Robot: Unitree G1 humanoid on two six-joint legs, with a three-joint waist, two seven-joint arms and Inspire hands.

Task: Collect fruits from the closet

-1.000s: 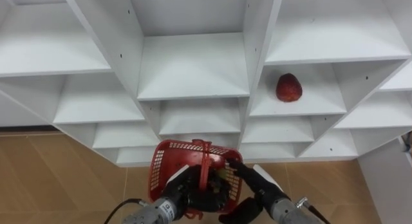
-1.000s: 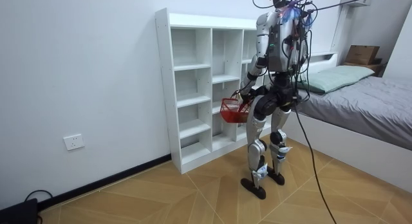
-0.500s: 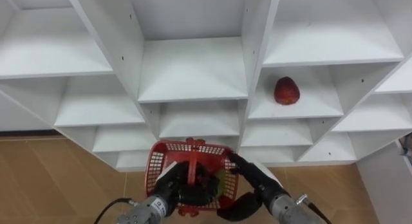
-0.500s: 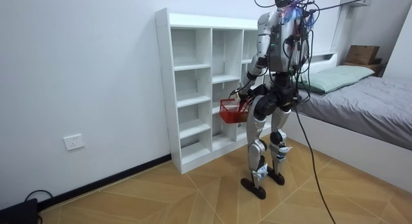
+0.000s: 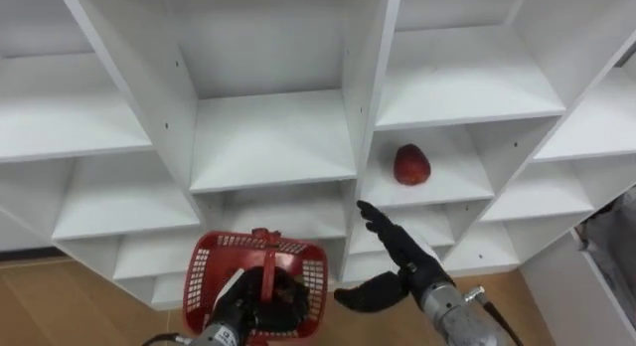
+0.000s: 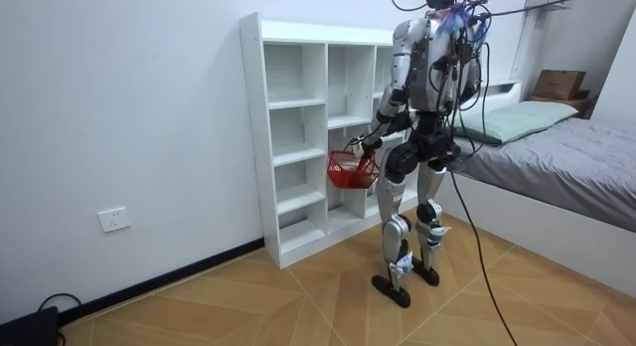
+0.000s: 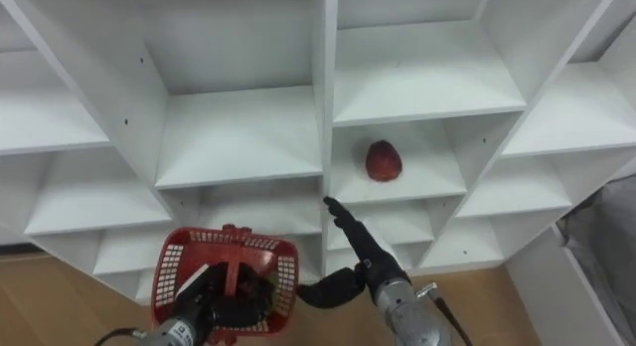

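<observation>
The white closet [image 5: 273, 137] stands on the wooden floor [image 6: 298, 306] against the wall, divided by uprights and boards into open compartments. One red fruit [image 5: 411, 164] lies on a shelf board just right of an upright — near the board's middle, clear of the side walls.

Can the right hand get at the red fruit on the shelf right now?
Probably yes. The right hand is open, its fingers pointing up toward the red fruit. The shelf it lies on is open-fronted, and nothing stands between them.
</observation>
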